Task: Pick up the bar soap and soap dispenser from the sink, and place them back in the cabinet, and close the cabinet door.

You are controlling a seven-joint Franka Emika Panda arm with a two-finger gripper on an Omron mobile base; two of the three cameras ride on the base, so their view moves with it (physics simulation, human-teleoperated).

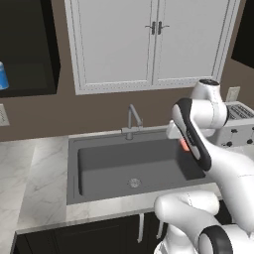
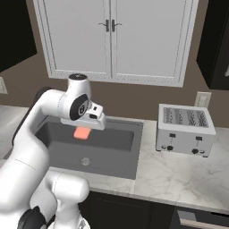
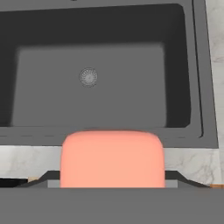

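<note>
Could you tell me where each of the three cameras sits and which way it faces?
Left base view: behind the arm to its left, facing forward and down at the sink and faucet; the white arm rises at lower right.
Right base view: behind to its right, facing the same sink, with a toaster; the arm rises at lower left.
Hand view: on the hand, looking down into the basin past the bar soap.
All share sink, drain and soap.
</note>
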